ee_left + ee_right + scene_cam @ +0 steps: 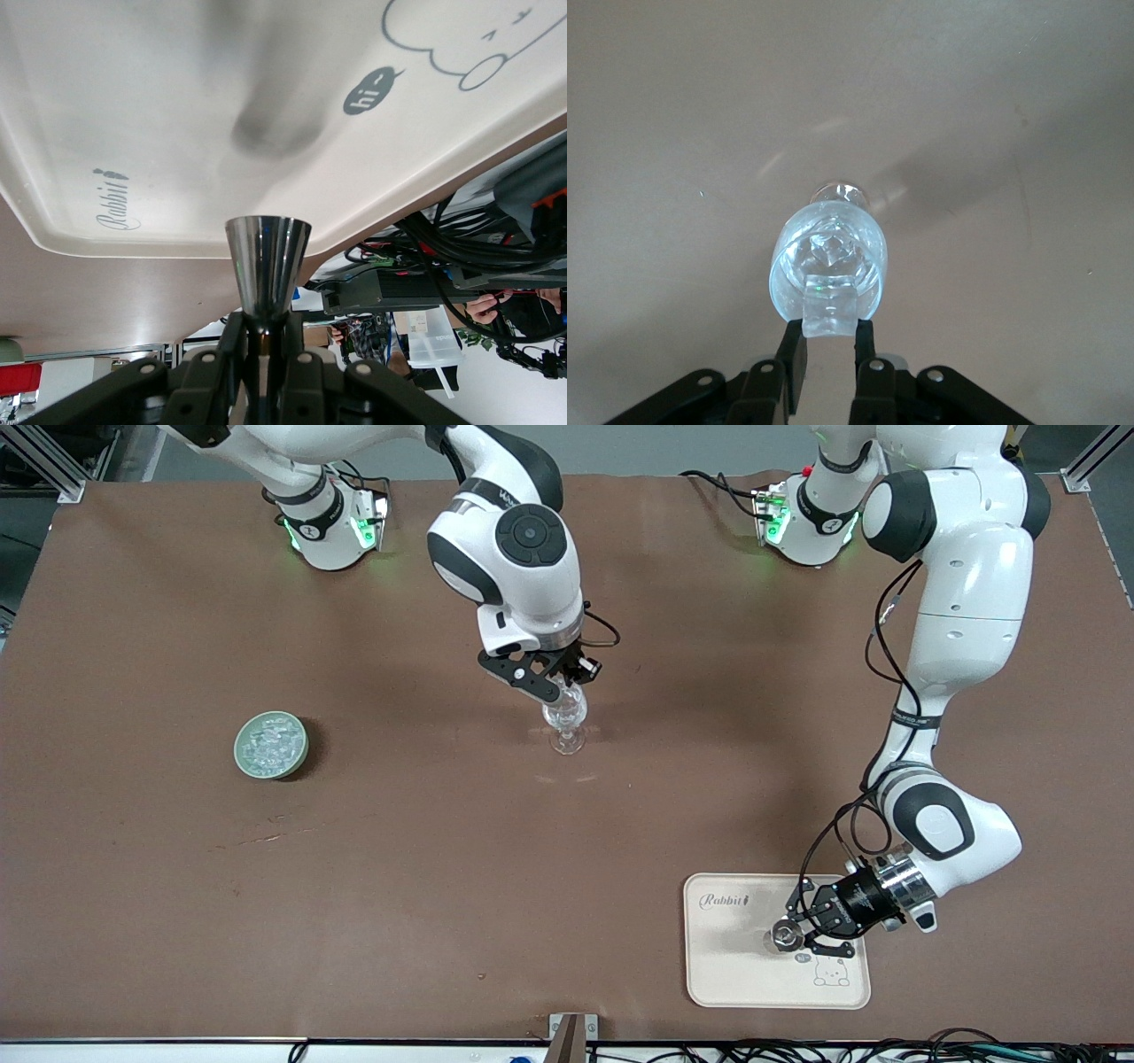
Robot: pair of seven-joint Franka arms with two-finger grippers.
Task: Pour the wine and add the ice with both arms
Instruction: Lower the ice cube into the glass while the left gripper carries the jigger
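We see the right gripper [829,345] clenched on a small clear glassy ice cube [831,305], poised right over the mouth of the clear stemmed wine glass [565,722] that stands near the middle of the brown table [425,868]. Our main worry is the release: the cube sits over the bowl's centre, but if the fingers part unevenly it could still clip the rim and bounce onto the table. A slight downward or sideways nudge from the black fingers might also tip the glass, which looks tall and narrow-footed. At least one more cube already glints inside it.

Well away from the glass, toward the left arm's end and nearer the front camera, the left gripper [808,937] grips the stem of a shiny metal cone-shaped cup [267,266] above the cream tray with a rabbit print [735,992]. A loose hold there could let the cup slide out.

The remaining ice [270,744] fills the round pale-green bowl [244,760], toward the right arm's end from the glass: whitish, glinting little cubes heaped together.
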